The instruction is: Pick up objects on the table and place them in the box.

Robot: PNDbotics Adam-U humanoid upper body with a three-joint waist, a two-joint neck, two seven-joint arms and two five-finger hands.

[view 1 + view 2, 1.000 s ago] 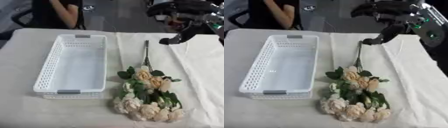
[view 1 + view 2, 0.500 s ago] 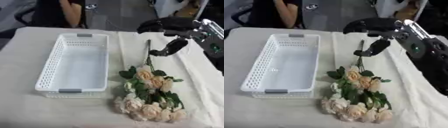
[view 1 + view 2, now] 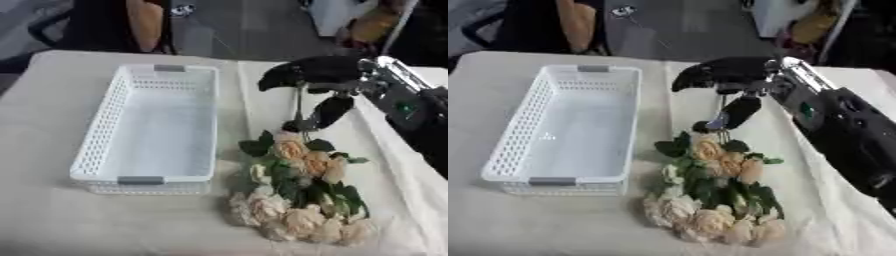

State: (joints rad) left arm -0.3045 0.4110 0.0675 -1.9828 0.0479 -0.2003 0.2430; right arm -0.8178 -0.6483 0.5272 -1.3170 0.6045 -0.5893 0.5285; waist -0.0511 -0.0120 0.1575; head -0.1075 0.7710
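A bouquet of cream and peach roses with green leaves lies on the cloth right of the basket, its thin stems pointing toward the far edge. The white perforated basket stands at the left with nothing in it. My right hand, black, reaches in from the right and hangs over the stems just beyond the flower heads. Its fingers stretch left above the stems and its thumb hangs down beside them, open around nothing. The left hand shows in no view.
A cream cloth covers the table, with a raised fold running along the right side. A person sits beyond the far edge. My right forearm crosses the right part of the table.
My right hand has come down and leftward from the far right, now over the stems near the flower heads. The bouquet and basket lie as before; the view shifted a little.
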